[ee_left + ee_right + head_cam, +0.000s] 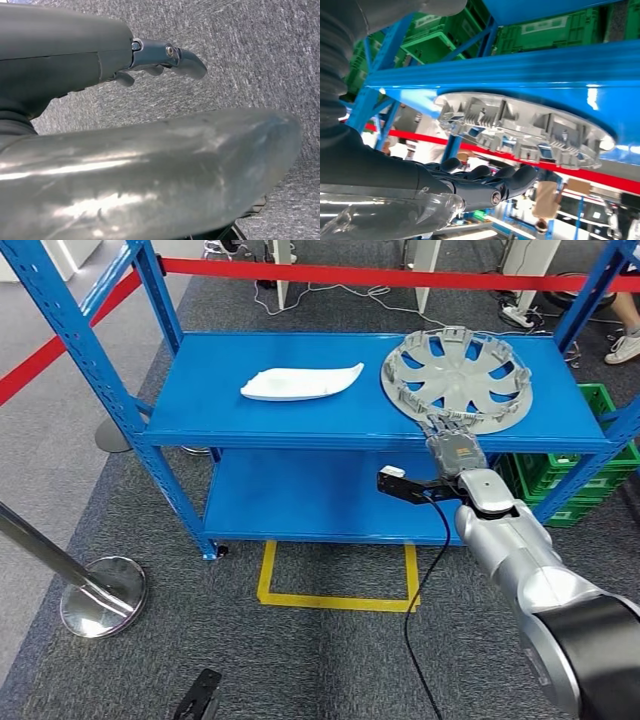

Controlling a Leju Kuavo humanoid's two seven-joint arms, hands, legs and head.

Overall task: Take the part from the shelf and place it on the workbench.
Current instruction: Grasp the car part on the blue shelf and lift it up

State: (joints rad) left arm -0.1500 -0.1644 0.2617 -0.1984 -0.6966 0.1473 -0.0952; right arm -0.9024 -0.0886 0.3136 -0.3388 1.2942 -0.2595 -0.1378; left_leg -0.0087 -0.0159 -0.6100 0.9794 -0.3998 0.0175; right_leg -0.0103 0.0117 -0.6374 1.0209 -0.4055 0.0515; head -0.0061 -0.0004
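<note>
Fingers (pixel 516 177) of the right hand (pixel 453 452) lie stretched out and close together, reaching toward the near rim of the hubcap (pixel 457 378). From the right wrist view they sit just beside that rim with a thin gap showing, so they hold nothing; whether any fingertip touches the rim I cannot tell. The hubcap is a grey, spoked plastic disc lying flat on the top board of the blue shelf (pixel 226 410), at the shelf's right end, its near edge slightly over the front lip. The right arm comes up from the front of the shelf, silver, with a black cable hanging off the wrist.

On the same board, left of the hubcap and well apart from it, lies a long white part (pixel 300 384).

The left hand (pixel 162 57) hangs away from the shelf over grey carpet; its fingers are loosely curved with nothing in them.

Behind the shelf runs a red barrier tape (pixel 377 276). Green crates (pixel 596 455) stand by the shelf's right end. On the floor before the shelf is a yellow taped square (pixel 337 595), and off to the left a chrome post base (pixel 103 595).
</note>
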